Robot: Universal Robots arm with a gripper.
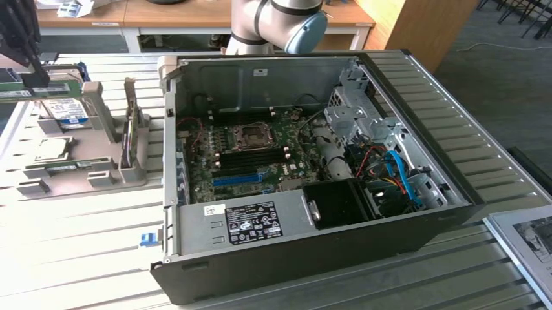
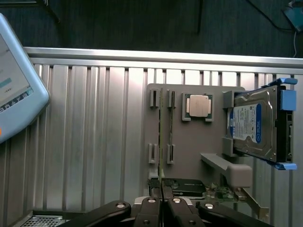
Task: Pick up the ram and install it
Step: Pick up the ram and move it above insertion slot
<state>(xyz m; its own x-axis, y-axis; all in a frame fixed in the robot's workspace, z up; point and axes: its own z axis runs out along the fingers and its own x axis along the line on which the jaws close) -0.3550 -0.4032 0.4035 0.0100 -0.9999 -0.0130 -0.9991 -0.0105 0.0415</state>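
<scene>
While the open computer case (image 1: 285, 265) sits on the slatted desk (image 1: 86, 258), a grey parts holder (image 2: 189, 142) lies beside it at the exterior view's left, carrying a blue-labelled hard drive (image 2: 251, 125). Over that holder the tool (image 2: 162, 202) is clamped on the ram (image 2: 161, 142), seen edge-on.

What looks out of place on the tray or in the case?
Nothing stands out. The memory stick runs straight from the shut gripper, and the hard drive, processor chip and computer case look intact.
</scene>
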